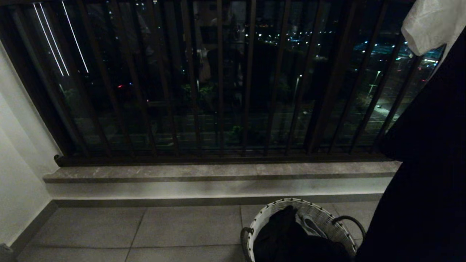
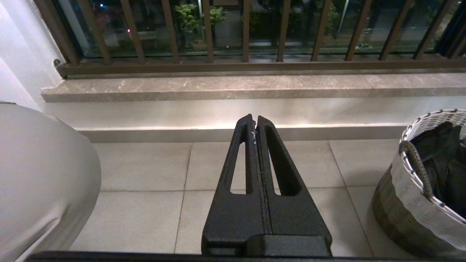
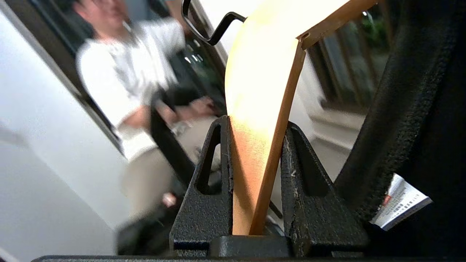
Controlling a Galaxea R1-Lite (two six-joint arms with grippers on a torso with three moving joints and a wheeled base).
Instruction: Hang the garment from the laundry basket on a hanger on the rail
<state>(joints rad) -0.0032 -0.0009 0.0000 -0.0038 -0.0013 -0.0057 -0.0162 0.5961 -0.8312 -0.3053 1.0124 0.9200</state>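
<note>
- Right gripper (image 3: 255, 145) clamped on a wooden hanger (image 3: 255, 109), dark metal hook (image 3: 214, 29) at its top.
- Black garment (image 1: 429, 153) draped down the right edge of the scene, white tag (image 3: 398, 202) on it, close beside the gripper.
- Basket (image 1: 320, 214) on the tiled floor (image 1: 145, 229), near right, dark cloth (image 1: 287, 236) inside.
- Left gripper (image 2: 255, 122) low over the floor, left of the basket, fingers pressed together, holding nothing.
- Balustrade (image 1: 218, 91) on a stone ledge (image 1: 218, 171) at the far side.
- Blurred person (image 3: 127, 72) in white behind the hanger.

A dark balustrade (image 1: 218, 80) above a stone ledge (image 1: 218, 171); person (image 3: 123, 83) seated nearby.
</note>
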